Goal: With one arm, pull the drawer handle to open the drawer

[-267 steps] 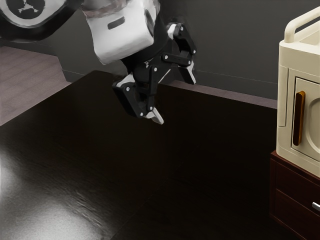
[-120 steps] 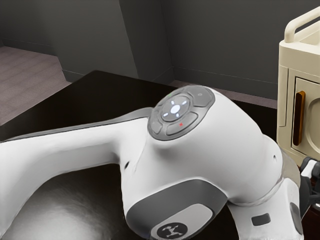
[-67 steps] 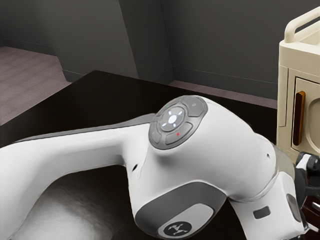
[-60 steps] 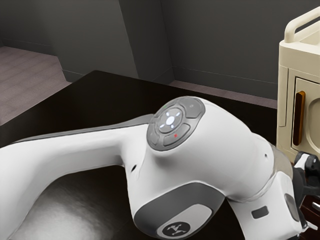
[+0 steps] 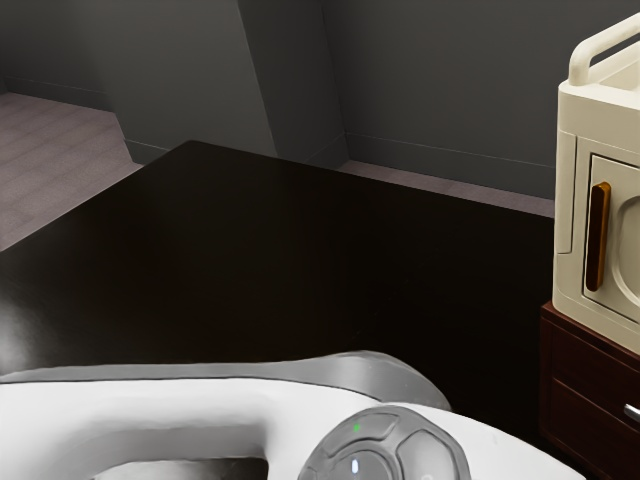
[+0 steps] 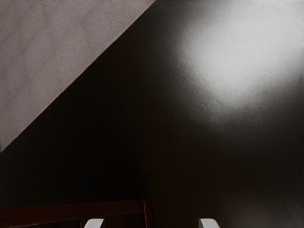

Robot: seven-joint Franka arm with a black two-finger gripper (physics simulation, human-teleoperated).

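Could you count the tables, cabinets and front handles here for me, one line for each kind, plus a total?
Tables: 1, the black table
Cabinets: 2, a cream cabinet and a red-brown cabinet
Front handles: 2, a brown handle and a silver handle
Total: 5

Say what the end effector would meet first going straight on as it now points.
Probably the black tabletop ahead of the end effector. The line passes close to an edge of the red-brown cabinet, though, and depth is unclear, so that edge might come first.
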